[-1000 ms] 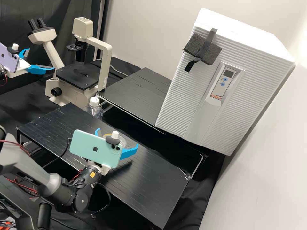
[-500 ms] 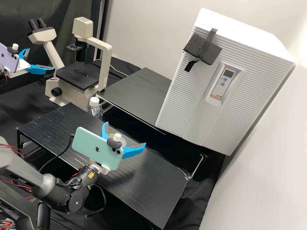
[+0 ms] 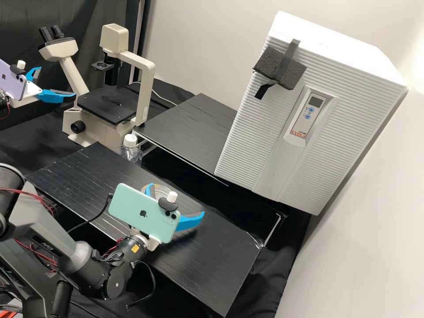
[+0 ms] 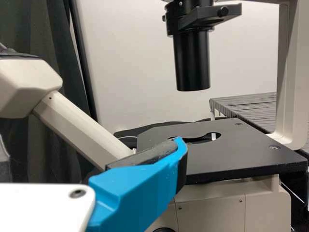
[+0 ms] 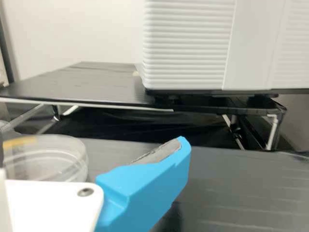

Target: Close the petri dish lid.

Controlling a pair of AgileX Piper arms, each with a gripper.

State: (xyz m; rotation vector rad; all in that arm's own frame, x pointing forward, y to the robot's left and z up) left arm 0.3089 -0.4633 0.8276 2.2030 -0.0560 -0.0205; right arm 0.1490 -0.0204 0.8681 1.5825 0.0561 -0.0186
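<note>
Dish (image 5: 53, 159): clear and round, with a yellow strip by its rim, resting on the black desk (image 3: 221, 256). In the high view part of it is visible between the right pincer's fingers.
Lid: whether it is on the dish, I cannot tell.
Right pincer (image 3: 178, 198): over the desk at the dish, its two bright blue fingers (image 3: 190, 221) spread apart. In the right wrist view one finger is just beside the dish, with a gap between them; contact with the other finger I cannot tell.
Green phone (image 3: 143, 212): mounted on the right arm (image 3: 88, 260), partly covering the dish in the high view.
Left pincer (image 3: 58, 81): near the microscope (image 3: 141, 97), well apart from the dish, its fingers (image 3: 55, 96) apart too.
Purple phone (image 3: 13, 84): mounted on the left arm.
Bottle (image 3: 130, 152): clear, white-capped, standing behind the desk.
Stand (image 3: 190, 128): black, beyond the desk, under the white ribbed box (image 3: 247, 145).
Foam (image 3: 274, 62): dark, taped to the box.
</note>
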